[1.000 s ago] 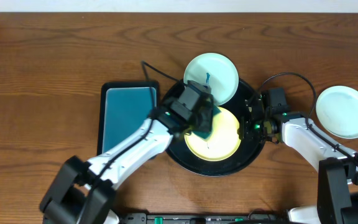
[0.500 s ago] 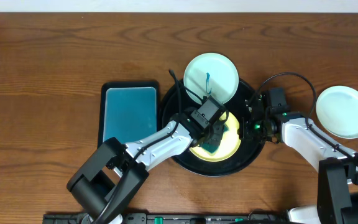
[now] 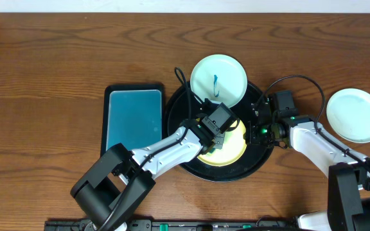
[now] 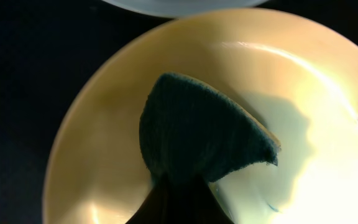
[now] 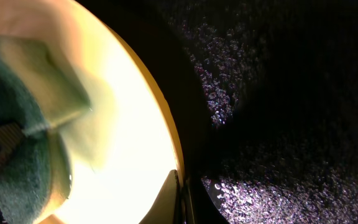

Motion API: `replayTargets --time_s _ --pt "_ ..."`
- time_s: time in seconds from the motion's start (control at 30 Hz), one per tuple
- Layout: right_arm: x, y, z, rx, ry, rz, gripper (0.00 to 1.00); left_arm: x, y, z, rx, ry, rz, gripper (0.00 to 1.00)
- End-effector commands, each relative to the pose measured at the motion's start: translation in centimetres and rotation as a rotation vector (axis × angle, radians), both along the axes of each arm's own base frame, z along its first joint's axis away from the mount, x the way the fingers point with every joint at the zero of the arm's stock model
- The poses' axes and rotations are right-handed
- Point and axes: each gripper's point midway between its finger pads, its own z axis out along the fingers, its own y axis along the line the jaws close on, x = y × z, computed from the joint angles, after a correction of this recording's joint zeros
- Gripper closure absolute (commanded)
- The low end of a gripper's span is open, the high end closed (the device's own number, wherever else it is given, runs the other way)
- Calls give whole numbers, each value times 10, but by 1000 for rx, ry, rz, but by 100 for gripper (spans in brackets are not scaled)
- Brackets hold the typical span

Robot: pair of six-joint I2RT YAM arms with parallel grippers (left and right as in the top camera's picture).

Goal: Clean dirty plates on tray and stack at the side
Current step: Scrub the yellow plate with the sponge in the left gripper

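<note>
Since a second ago, the left tool (image 3: 216,127) has come down onto the yellow plate (image 3: 237,145), and the left arm has swung lower across the desk (image 3: 56,77). This tool is clamped on a dark green cloth (image 4: 197,134), pressed flat on the plate so it can scrub. The left wrist view shows a small dark mark near the plate's lower right, not yet wiped away.

The yellow plate lies inside the round black tray (image 3: 177,106). The right tool (image 3: 259,130) sits at the plate's right edge, and its jaws look pinched narrowly on the rim, probably to stop the plate sliding under the cloth.

A mint plate with a blue scribble (image 3: 227,70) rests on the tray's far rim, probably waiting its turn. Another mint plate (image 3: 355,115), showing no marks, lies on the desk to the right, well apart from the tray, likely the start of the stack. A teal tray (image 3: 132,122) lies left of the black tray.
</note>
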Motion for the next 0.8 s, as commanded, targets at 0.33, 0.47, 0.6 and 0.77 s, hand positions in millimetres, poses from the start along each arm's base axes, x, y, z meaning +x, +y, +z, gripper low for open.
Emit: replayTargets --time_s 0.33,0.47,0.6,0.77 --pt "-2 -2 -1 -13 5 -7 99 -41 -51 -12 -283 249 -98 92" --pt "-2 -2 -1 -14 6 -7 99 -52 -57 -13 -277 264 -127 92" --pt "-2 -2 -1 -13 6 -7 99 -64 -60 -15 -257 282 -152 92" --pt "-3 -2 -2 -14 9 -7 99 -60 -32 -25 -113 243 -93 92"
